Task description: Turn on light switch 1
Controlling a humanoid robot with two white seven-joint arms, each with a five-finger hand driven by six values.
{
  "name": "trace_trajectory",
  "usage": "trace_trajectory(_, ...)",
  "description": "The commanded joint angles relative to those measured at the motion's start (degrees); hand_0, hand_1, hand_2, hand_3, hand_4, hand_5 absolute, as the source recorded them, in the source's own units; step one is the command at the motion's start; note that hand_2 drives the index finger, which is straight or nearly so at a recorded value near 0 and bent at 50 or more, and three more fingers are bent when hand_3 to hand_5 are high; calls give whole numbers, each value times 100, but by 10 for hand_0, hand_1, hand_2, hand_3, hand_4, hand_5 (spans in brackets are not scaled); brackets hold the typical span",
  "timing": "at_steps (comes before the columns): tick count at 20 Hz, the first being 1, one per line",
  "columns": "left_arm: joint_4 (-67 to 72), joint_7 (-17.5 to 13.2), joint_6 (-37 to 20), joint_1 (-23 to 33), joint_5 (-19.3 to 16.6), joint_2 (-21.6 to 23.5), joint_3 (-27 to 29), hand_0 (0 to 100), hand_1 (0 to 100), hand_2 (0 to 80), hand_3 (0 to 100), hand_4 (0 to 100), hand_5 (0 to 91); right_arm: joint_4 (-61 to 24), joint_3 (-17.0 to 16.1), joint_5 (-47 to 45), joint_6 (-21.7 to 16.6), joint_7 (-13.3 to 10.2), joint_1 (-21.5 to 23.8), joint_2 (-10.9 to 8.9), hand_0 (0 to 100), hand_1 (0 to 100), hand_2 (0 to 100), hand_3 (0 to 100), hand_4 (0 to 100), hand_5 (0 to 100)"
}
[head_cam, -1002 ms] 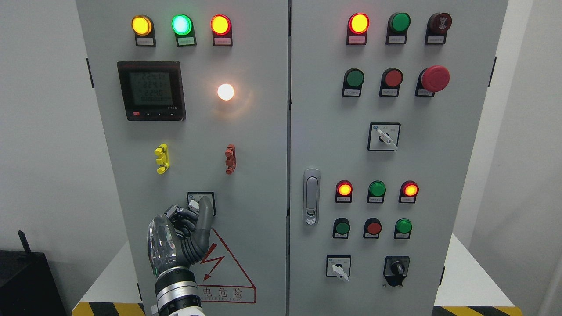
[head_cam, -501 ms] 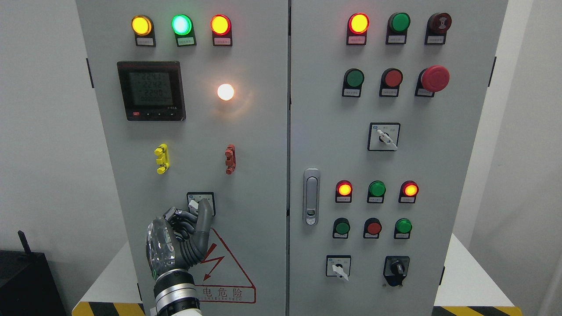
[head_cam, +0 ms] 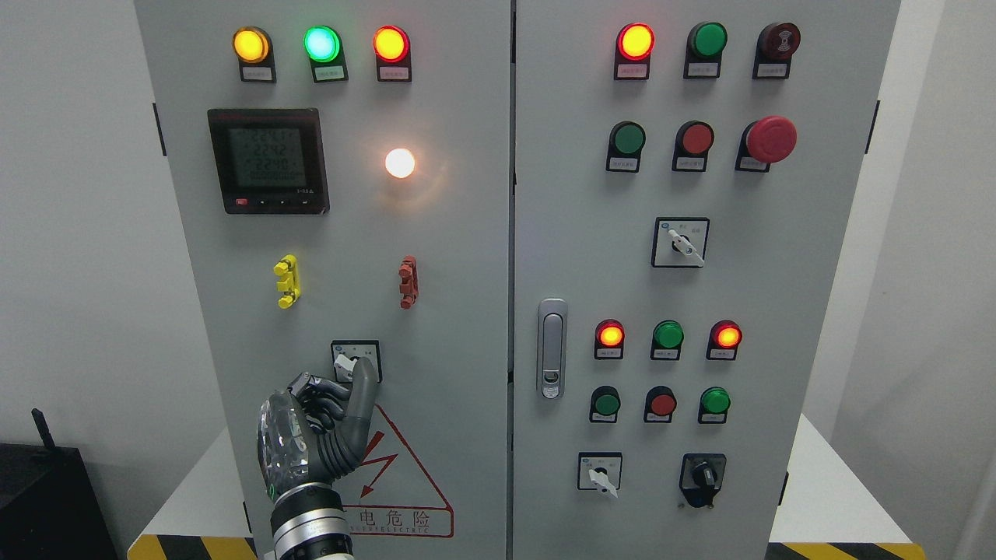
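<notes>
**Left hand at the selector switch, white lamp lit**

The left hand rises from the bottom edge, left of the middle, in front of the left door of a grey cabinet. Its fingers are curled in toward the palm and grasp nothing, while one digit points straight up. The tip of that digit reaches the lower right edge of the switch, a small square rotary selector with a white knob low on the left door; whether tip and knob touch cannot be told. The knob's white handle points up and to the left.

Just below the switch, partly behind the hand, sits a red warning triangle with a lightning bolt. Above the switch, a yellow clip and a red clip stand side by side, well apart. Higher up, a meter with a lit display sits to the left of a glowing white lamp. Along the top of the door are three lit lamps: yellow, green and red.

The right door carries a handle, more lamps and buttons, a red mushroom button and three further selector switches. The right hand does not show.
</notes>
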Motion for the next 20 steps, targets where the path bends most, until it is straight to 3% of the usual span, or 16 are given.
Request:
trace_trajectory(1, -180, -24, -13, 105, -8, 9, 14, 104, 333, 694, 912, 904, 796, 0, 5, -1, -4, 2, -2, 0, 120, 389, 0, 0, 0, 0)
trace_trajectory(8, -400, -50, -163, 342, -8, 17, 22, 98, 332, 699, 920, 910, 799, 0, -3, -1, -4, 2, 6, 0, 120, 389, 0, 0, 0, 0)
trace_trajectory(11, -435, -322, -461, 501, -16, 26, 241, 96, 327, 700, 924, 912, 800, 0, -3, -1, 5, 2, 6, 0, 120, 389, 0, 0, 0, 0)
trace_trajectory(13, -453, -716, -689, 580, -16, 26, 461, 95, 316, 693, 930, 913, 788, 0, 5, -1, 5, 2, -2, 9, 120, 389, 0, 0, 0, 0)
trace_trajectory(20, -435, -1667, -2024, 1054, 10, 44, 1208, 8, 256, 656, 951, 912, 705, 0, 5, -1, 5, 2, -2, 0, 120, 389, 0, 0, 0, 0)
